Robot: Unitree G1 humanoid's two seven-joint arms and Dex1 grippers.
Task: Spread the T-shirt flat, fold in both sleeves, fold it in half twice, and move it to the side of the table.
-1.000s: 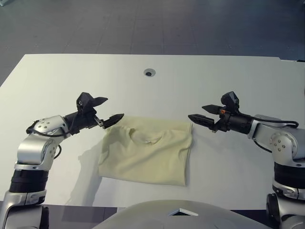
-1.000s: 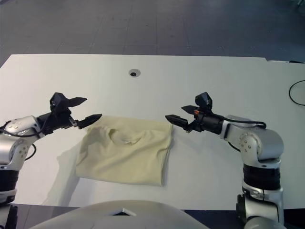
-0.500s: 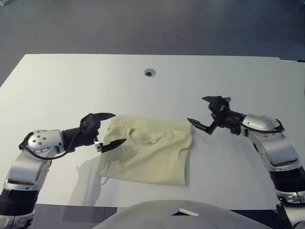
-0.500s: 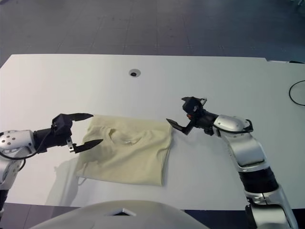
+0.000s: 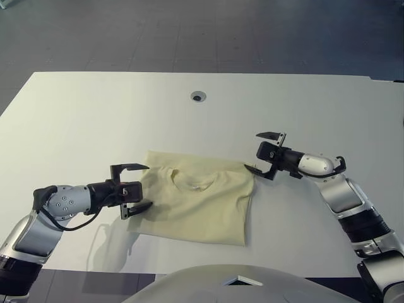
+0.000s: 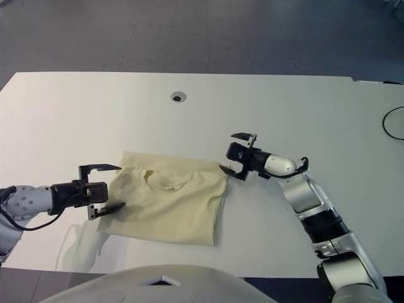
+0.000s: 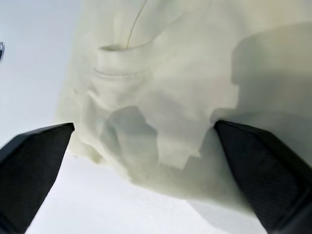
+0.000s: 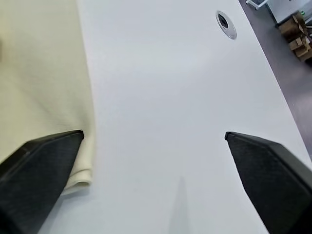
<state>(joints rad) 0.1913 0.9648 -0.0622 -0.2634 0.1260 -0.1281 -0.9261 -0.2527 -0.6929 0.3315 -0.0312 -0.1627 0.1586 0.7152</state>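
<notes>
Looking down from the head, the T-shirt (image 5: 196, 202) lies folded near the front of the table (image 5: 95, 107), with the left gripper (image 5: 140, 187) spread wide at its left border and the right gripper (image 5: 255, 153) spread at its far right corner. From the left wrist, parted fingers (image 7: 34, 161) straddle a rumpled edge below the collar. From the right wrist, the cloth's folded edge lies beside one finger. It looks light, limp and prone to slipping, so pinch all layers at the corners.

A white table (image 5: 95, 107) carries a pale yellow T-shirt (image 5: 196, 202), lying flat as a rough rectangle close to the near edge, about midway between the left and right edges, collar toward the far edge. A small round hole (image 5: 198, 96) sits nearer the far edge. A dark cable (image 6: 394, 123) loops at the right edge.
</notes>
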